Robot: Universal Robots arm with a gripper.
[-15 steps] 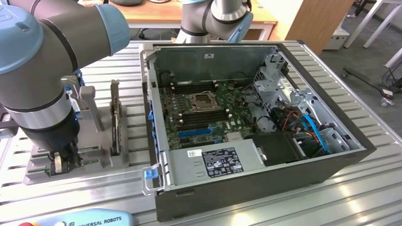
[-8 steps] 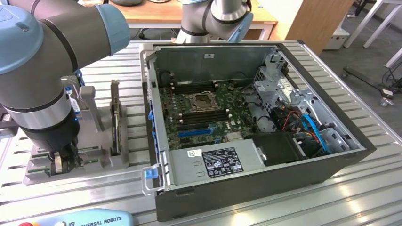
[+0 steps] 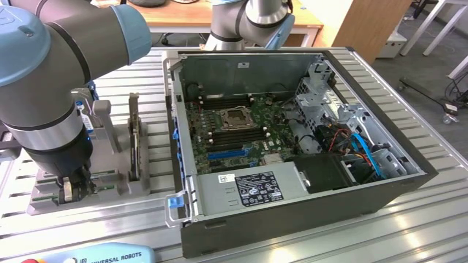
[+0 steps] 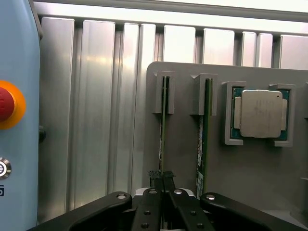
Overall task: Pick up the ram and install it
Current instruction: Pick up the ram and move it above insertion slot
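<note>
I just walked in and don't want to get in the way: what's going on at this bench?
A robot arm's pincer is shut on the middle of the ram. The ram stands in its slot in the grey holder, beside a second green stick and a processor chip, and is not yet lifted out. The open computer case sits to the exterior view's right.
</note>
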